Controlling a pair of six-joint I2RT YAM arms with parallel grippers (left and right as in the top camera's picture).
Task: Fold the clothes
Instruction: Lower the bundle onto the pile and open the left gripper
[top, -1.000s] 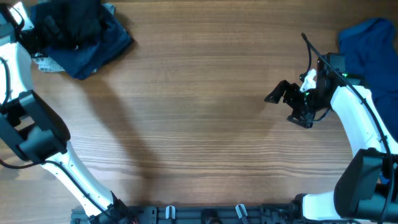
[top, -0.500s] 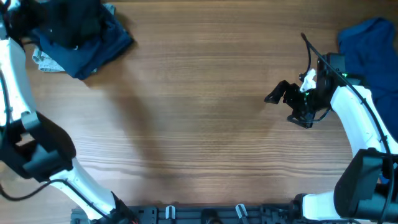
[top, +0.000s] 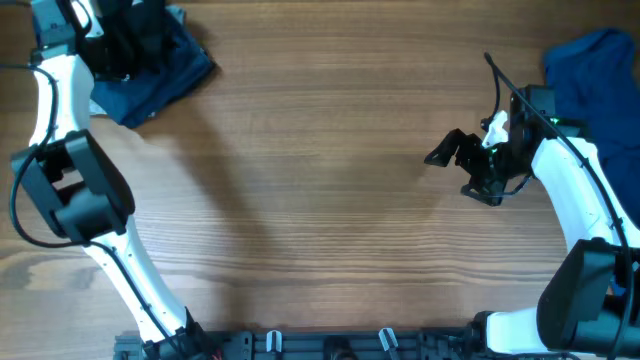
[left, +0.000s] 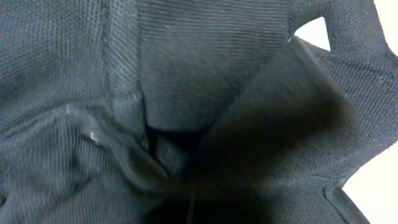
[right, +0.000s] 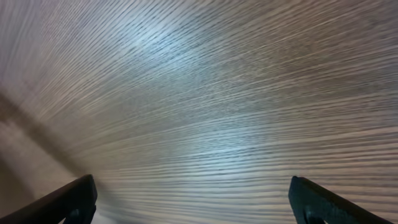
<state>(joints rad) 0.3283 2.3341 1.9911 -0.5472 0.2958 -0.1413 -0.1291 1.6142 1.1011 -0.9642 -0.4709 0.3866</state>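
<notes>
Nearest, at 6 o'clock in the overhead view, a dark rail (top: 320, 345) was cut off by the bottom edge, and the feet of both arms ran out of frame there. Two arms were counted: the left arm (top: 60, 90) rising along the 9 o'clock side and the right arm (top: 575, 190) along the 3 o'clock side.

Just right of mid-bench, toward 3 o'clock, the right end effector (right: 189, 193) hung over bare wood. Its wrist view showed only the two dark fingertips (right: 71, 199), cropped at the lower corners, standing wide apart with nothing between them. The bench (top: 320, 200) under it was streaked and blurred.

Farther off, at 1 o'clock, a royal blue garment (top: 590, 60) lay crumpled, cut by the right edge and partly covered by the right arm.

Farthest, at 11 o'clock, a heap held a dark navy garment (top: 165, 75) with a black garment (left: 205, 62) on it, the top edge cropping both. The left end effector (top: 120, 45) was buried in that heap and hard to separate from the black cloth from above. Its wrist view was filled with dark knit fabric, a seam and folds bunching toward the bottom centre. One finger (left: 273, 143) showed only as a dark blur. It was closed, pinching the black garment.

Four garments were counted: one black, one navy, one blue, one light blue-grey under the navy.
</notes>
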